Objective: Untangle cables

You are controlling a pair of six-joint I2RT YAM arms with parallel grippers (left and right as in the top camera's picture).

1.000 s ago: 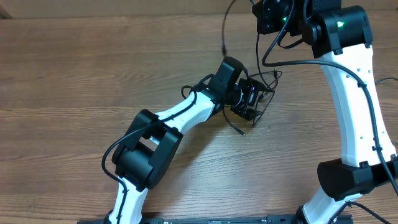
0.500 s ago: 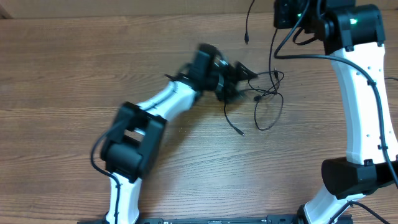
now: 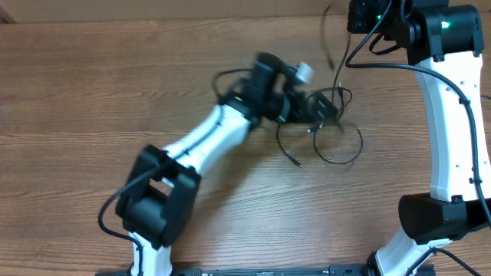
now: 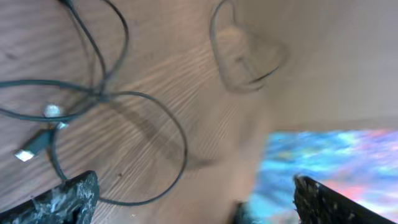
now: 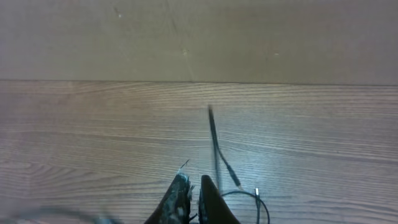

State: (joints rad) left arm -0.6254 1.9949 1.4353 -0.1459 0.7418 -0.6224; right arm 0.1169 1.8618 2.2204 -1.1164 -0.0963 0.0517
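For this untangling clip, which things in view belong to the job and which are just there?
Belongs to the job:
- cables, thin black cords in loose loops
- left gripper, open above them
- right gripper, shut on one strand

Just there:
- table
- arm wiring, the thicker black leads on the robot

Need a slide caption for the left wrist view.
Left arm's fingers spread wide above looped black cables on the wood table.
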